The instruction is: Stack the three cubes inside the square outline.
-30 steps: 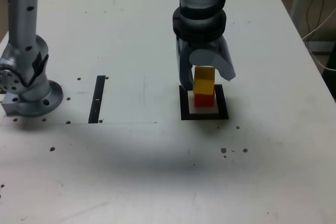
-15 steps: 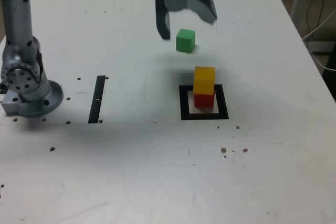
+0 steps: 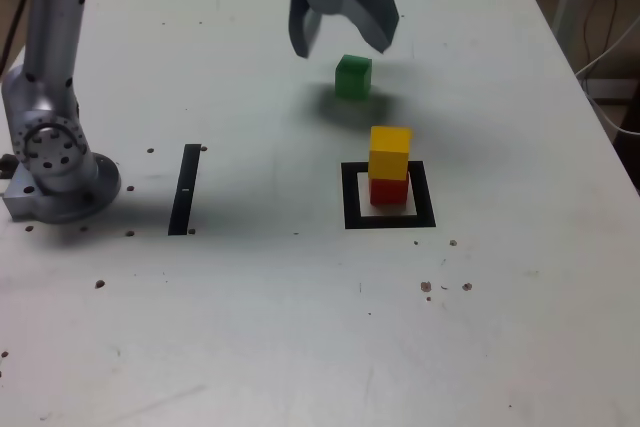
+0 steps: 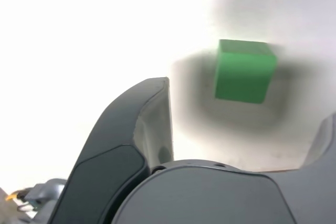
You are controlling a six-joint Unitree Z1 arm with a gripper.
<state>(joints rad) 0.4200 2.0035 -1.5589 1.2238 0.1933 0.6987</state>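
Small matte red cube (image 3: 389,190) sits flat on pale centre of thick black square outline (image 3: 350,199), w/ black border visible all round it. Same-size matte yellow cube (image 3: 390,152) rests on top of red one, upright, edges roughly in line; 2-high stack. Matte green cube (image 3: 353,77) (image 4: 244,70) lies alone on white surface, outside outline, farther back in exterior view, apart from stack, flat on one face.
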